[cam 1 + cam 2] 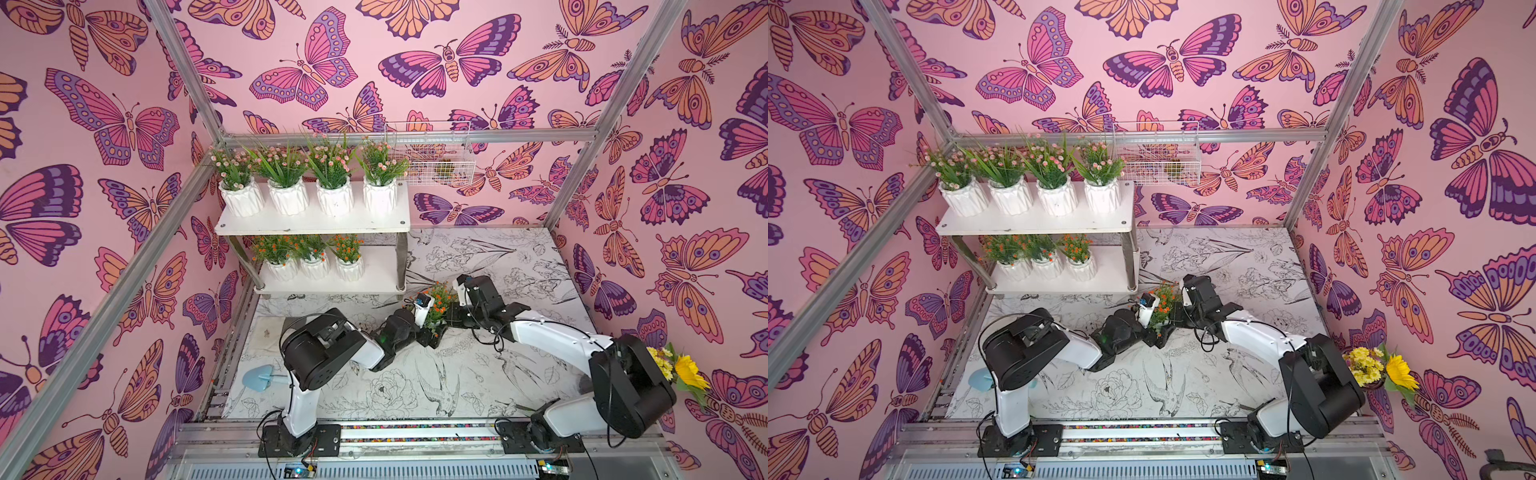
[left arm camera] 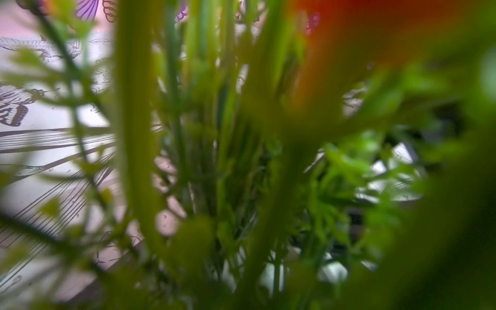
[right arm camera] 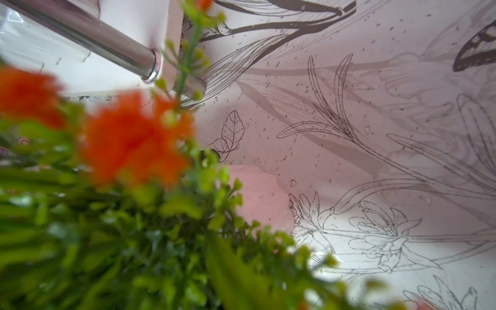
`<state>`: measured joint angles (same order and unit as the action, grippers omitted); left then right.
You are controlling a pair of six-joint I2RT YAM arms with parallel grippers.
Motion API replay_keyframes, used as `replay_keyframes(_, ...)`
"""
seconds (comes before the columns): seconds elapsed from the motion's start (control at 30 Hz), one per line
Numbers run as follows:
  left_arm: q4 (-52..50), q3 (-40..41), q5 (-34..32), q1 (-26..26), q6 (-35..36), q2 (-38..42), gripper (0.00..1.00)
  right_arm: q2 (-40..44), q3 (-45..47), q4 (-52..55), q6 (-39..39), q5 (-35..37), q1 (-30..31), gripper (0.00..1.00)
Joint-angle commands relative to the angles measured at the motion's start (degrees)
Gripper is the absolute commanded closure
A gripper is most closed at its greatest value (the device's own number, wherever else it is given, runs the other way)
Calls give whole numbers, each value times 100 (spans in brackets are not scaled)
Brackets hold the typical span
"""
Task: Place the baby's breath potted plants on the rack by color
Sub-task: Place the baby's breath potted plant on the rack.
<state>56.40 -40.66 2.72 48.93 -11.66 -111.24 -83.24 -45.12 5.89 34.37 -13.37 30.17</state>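
The rack [image 1: 316, 226] [image 1: 1038, 226] stands at the back left. Several pink baby's breath potted plants [image 1: 307, 166] fill its top board, and three orange ones [image 1: 307, 249] sit on the lower board, with bare board to their right. One more orange plant [image 1: 440, 297] [image 1: 1167, 295] leans between both grippers, in front of the rack's right end. My left gripper [image 1: 434, 332] reaches it from the left; the foliage [image 2: 204, 161] hides its jaws, with white pot glimpsed behind the stems. My right gripper [image 1: 451, 318] is shut at the plant's base, buried in foliage [image 3: 128, 139].
A white wire basket [image 1: 432, 153] hangs on the back wall, right of the rack. A blue toy shovel [image 1: 259, 378] lies at the table's left edge. A sunflower bunch [image 1: 685, 370] sits behind the right arm. The rack's silver leg [image 3: 107, 40] is close to the held plant.
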Motion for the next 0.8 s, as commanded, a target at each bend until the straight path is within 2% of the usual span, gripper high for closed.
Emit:
replay_keyframes(0.0,151,38,-17,29,-135,-95,9,-116,170,134,87,-550,195,95)
replay_keyframes(0.07,139,103,-84,29,-87,-30,16,-74,171,175,70,-474,195,94)
replay_keyframes(0.23,78,313,-330,29,56,288,26,34,123,261,11,-397,191,85)
replay_keyframes(0.33,-57,416,-474,29,146,513,27,211,59,441,-68,-232,155,80)
replay_keyframes(0.5,-433,498,-656,20,270,885,29,739,65,733,-168,-69,-67,65)
replay_keyframes(0.77,-1323,519,-894,-91,396,1739,30,1992,298,1411,-321,432,-578,61)
